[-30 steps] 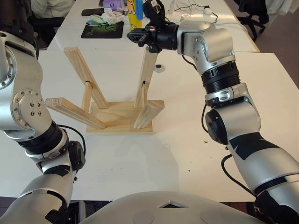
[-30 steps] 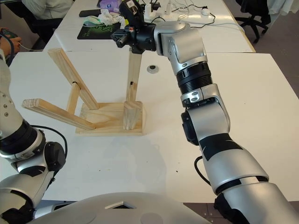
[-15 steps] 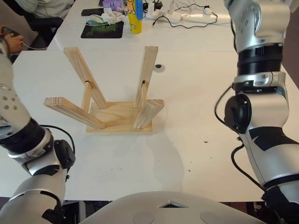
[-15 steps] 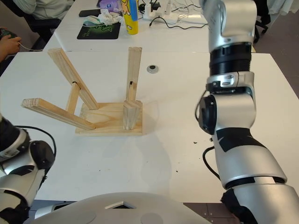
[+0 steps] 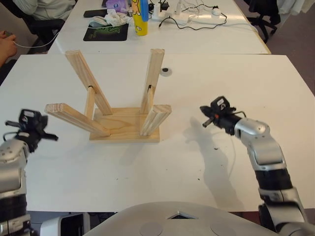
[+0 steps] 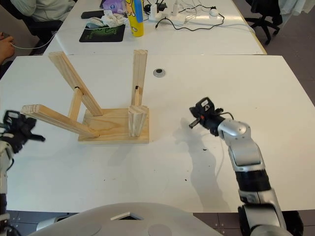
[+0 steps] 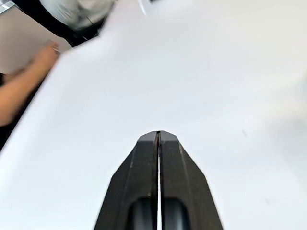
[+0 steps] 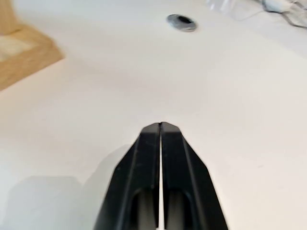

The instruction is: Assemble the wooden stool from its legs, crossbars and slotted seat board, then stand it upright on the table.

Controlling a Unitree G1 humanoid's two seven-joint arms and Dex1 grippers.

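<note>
While the wooden stool (image 5: 125,123) lies inverted at centre-left of the left eye view, its slotted seat board (image 5: 123,132) rests flat on the white counter (image 5: 221,73) and its four legs point upward. The two rear legs (image 5: 153,73) rise high: the one toward the right stands nearly upright, and the one toward the left leans to the upper left. The two front legs (image 5: 74,117) tilt low; the left one reaches out toward the left edge of the frame, and the right one is short in view, just beside the board's right end. A short crossbar (image 5: 90,102) joins each front leg to the rear leg behind it.

The left hand (image 7: 158,132) is at the left edge of the frame, near the tip of the low left leg but apart from it; its fingers are pressed together on nothing. The right hand (image 8: 160,124) is right of centre, well apart from the stool, fingers likewise closed and empty.

A round grommet (image 5: 167,72) sits in the counter behind the stool. A yellow bottle (image 5: 141,14) and a dark mat (image 5: 103,32) stand on the far counter at the top of the frame.
</note>
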